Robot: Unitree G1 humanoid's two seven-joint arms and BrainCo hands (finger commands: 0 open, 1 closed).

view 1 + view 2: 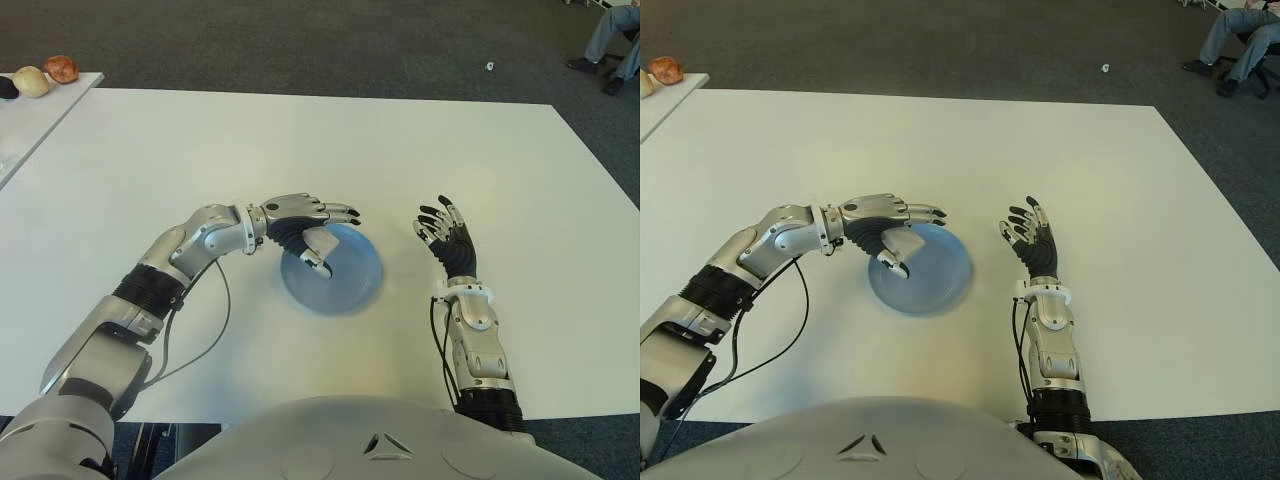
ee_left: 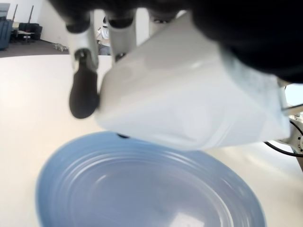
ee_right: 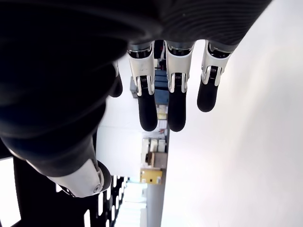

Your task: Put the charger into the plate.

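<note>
So the left robot hand (image 1: 300,225) is out over the far-left part of the blue plate (image 1: 350,285), palm down, and it's got the charger (image 2: 189,104) tucked underneath it. From the head cameras you can only see a bit of the white block poking out below the palm, between the thumb and the stretched-out fingers (image 1: 335,211). The left wrist view is way clearer: the charger is a white, rounded-corner block pressed up against the dark palm, with a black fingertip touching one side of it. It's tilted, one corner lower than the rest, and it hangs above the plate's ridged blue surface. There's a visible gap between charger and plate, so it's not touching the plate.

The plate sits flat on the white counter (image 1: 150,150), right in front of the robot's torso, roughly between the two arms.

The right robot hand (image 1: 446,232) shows to the right of the plate, well apart from it, fingers spread and pointing away from the robot, holding nothing. Its own wrist view shows the fingers straight and loose with nothing between them.

Other stuff: a cable (image 1: 205,330) loops down from the left forearm across the counter. Far left corner has a second white surface with a few small roundish things (image 1: 45,75) on it. Top right corner, someone's legs (image 1: 612,40) on the dark carpet.
</note>
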